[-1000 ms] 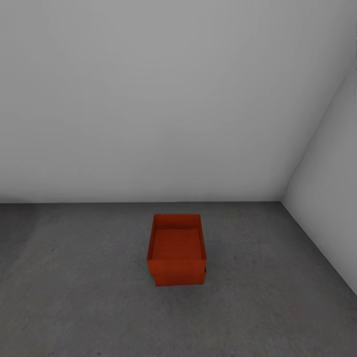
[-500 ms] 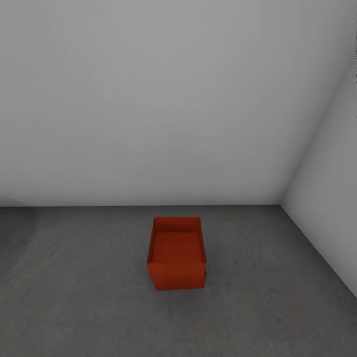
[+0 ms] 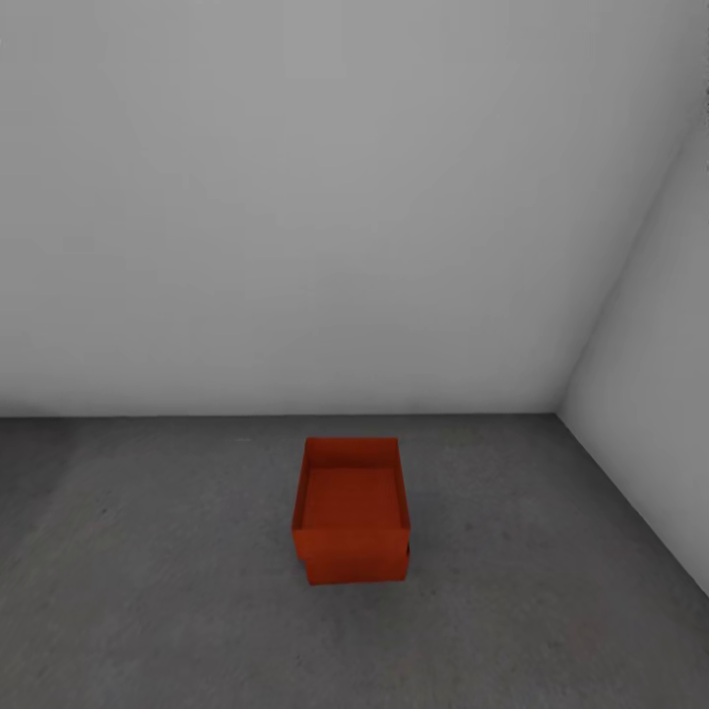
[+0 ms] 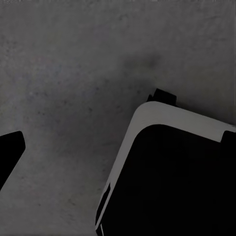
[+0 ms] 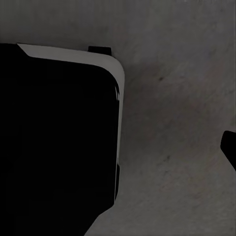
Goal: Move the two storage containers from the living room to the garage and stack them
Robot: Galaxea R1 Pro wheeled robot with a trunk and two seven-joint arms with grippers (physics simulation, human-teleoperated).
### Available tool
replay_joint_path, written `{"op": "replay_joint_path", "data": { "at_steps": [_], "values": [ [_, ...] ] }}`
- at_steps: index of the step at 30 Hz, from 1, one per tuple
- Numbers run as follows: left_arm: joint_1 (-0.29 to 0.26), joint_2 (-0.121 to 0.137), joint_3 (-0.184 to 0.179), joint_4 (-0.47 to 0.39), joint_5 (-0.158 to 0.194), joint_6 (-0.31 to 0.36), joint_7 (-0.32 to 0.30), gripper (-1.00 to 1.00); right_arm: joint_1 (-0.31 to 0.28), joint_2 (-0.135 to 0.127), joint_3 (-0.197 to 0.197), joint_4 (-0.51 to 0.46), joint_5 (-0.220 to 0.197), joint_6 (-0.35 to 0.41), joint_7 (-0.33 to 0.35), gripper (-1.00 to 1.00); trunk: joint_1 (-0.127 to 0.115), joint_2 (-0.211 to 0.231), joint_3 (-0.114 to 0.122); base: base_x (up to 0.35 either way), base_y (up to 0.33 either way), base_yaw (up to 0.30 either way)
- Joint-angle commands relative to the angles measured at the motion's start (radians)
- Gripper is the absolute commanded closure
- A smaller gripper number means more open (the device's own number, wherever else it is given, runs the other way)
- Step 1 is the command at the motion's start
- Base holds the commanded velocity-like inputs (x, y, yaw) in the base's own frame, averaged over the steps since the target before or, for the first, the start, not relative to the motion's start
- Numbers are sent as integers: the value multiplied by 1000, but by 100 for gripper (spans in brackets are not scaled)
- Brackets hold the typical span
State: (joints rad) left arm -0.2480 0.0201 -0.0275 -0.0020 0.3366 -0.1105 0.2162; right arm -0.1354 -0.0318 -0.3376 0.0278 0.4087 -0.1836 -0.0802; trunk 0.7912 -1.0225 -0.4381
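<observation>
Storage containers aside for a sec, claws first. Left wrist view: a black finger tip point(image 4: 10, 152) pokes in at each side edge over grey concrete, w/ the robot's dark base point(image 4: 172, 182), white-rimmed corner, taking up a big part of the pic. Two tips show, wide apart, so the left claw is apart. Cam looks straight down at the floor point(image 4: 73, 73), so the arm seems to hang low beside the base, pointing down.

Right wrist view: a small black finger tip point(image 5: 230, 147) at one edge, the base's rounded, white-edged corner point(image 5: 59, 137) on the other side, mottled concrete btwn them. Can't tell the right claw's state. Arm also points down at the floor, next to the base.

Head view: two orange-red bins stacked on the dark grey garage floor. Upper container point(image 3: 352, 497) sits open-top on the lower container point(image 3: 354, 569), of which only a strip of front wall shows below it. Stack looks roughly aligned, upper one's rim a bit wider than the strip beneath. Stack stands near the back white wall point(image 3: 295, 197), apart from it, w/ the side wall point(image 3: 660, 394) well off to the right. Room corner is behind and right of the stack.
</observation>
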Motion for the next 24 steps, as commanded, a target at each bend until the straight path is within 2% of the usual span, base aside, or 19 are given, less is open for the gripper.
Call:
{"op": "replay_joint_path", "data": {
  "at_steps": [1, 24],
  "values": [
    [-1, 0, -3, 0, 6, -3, 2, -100, -1, 0, -8, 3, 11, -5, -4, -100, 0, -1, 1, 0, 0, 0],
    [-1, 1, -9, -13, -3, -5, 1, -100, -1, 0, -8, 3, 9, -4, -5, -100, 0, -1, 38, 0, 0, 0]
  ]
}}
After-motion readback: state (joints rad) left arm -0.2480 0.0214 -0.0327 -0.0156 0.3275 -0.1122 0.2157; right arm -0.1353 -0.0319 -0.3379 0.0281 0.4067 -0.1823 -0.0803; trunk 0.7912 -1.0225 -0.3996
